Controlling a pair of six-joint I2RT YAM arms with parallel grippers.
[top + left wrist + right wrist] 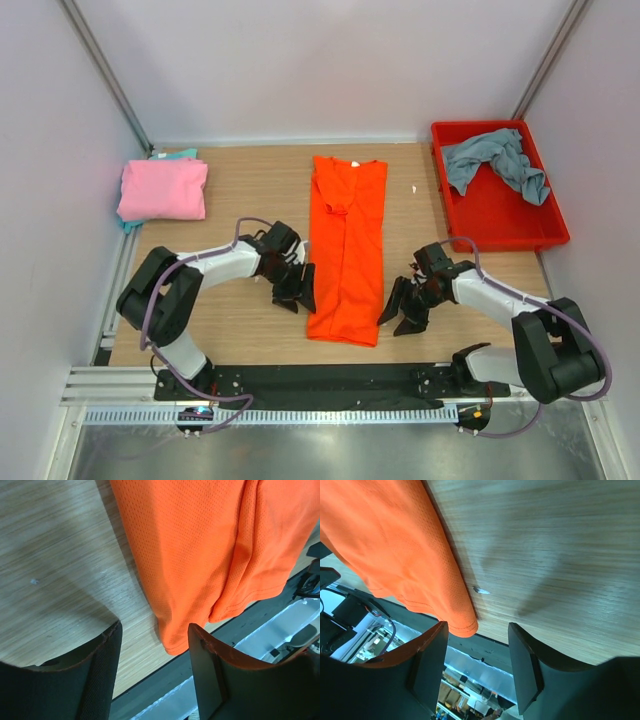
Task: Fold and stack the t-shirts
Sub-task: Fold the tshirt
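Folded pink t-shirt (163, 189) far left; grey-blue t-shirt (497, 160) in red bin (497, 215) far right. Wide and empty, left fingers (95, 680) and right fingers (427, 675) flank orange t-shirt (346, 250) on wooden bench (240, 180).

No writing, label, brand mark or number can be read in any view: the orange t-shirt (346, 250), the pink t-shirt (162, 190), the grey-blue t-shirt (495, 160), the red bin (500, 215) and the bench (240, 200) show only plain, unmarked surfaces
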